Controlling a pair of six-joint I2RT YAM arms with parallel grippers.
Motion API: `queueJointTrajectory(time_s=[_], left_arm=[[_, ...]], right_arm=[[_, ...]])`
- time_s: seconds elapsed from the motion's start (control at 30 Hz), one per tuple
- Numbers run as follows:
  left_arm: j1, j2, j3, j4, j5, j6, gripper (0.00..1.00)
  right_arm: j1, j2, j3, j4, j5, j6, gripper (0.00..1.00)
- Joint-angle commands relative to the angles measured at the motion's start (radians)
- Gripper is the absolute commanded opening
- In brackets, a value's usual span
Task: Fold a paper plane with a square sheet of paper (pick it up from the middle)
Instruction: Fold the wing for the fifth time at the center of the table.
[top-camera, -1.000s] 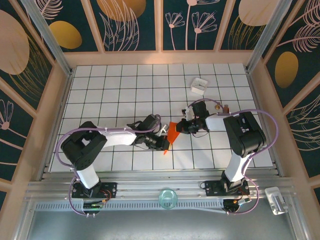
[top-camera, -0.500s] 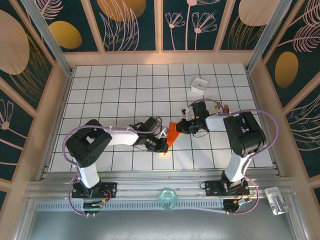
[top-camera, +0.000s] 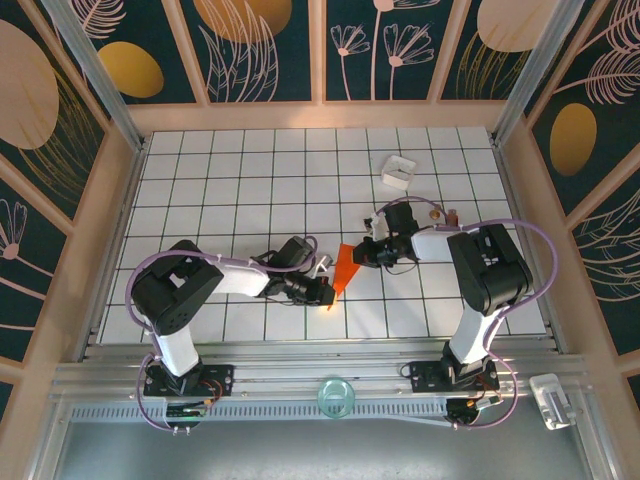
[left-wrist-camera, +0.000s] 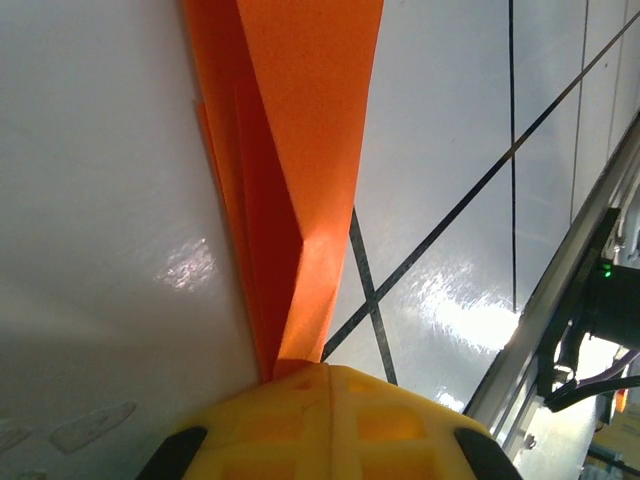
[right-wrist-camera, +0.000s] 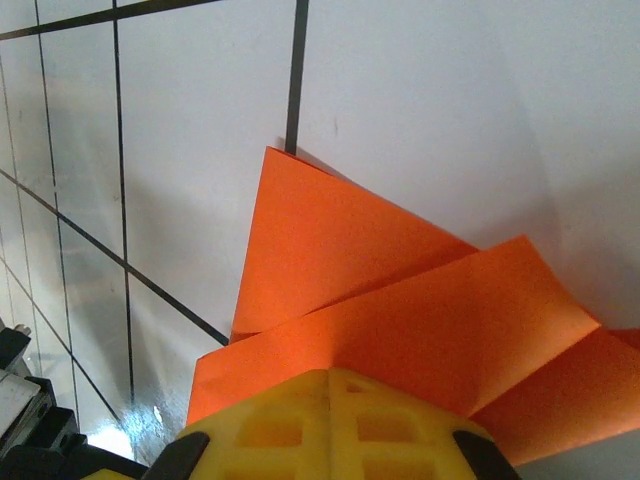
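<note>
Seen from above as a bright orange-red sheet of paper (top-camera: 342, 266), folded down to a slim wedge near the middle of the white gridded counter (top-camera: 250, 190). Widens toward the far side, narrows to a point toward the near edge. Pinched at the narrow end in the left claw (top-camera: 325, 292), at the wide end in the right claw (top-camera: 360, 253). Stacks near the tip in long layers with a sharp lengthwise crease; fans at the wide end into overlapping flaps, one corner touching a grid line.

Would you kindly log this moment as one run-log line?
left claw: shut on paper plane | right claw: shut on paper plane | fold: narrow, pointed
</note>
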Motion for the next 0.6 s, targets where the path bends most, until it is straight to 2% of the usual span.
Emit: queueJointTrajectory(time_s=[0.0,0.3,0.57], left_arm=[[-0.009,0.035,-0.068,-0.131,0.008,-0.031,0.0],[-0.009,0.052,-0.066,-0.168,0.011,-0.031,0.0],[-0.007,0.062,-0.066,-0.177,0.026,-0.029,0.0]], right_arm=[[-0.02,-0.057,0.025,-0.052,0.044,-0.003,0.05],[-0.004,-0.179,-0.026,-0.008,-0.034,0.077,0.07],[0.096,-0.325,-0.195,0.095,0.025,0.26,0.03]])
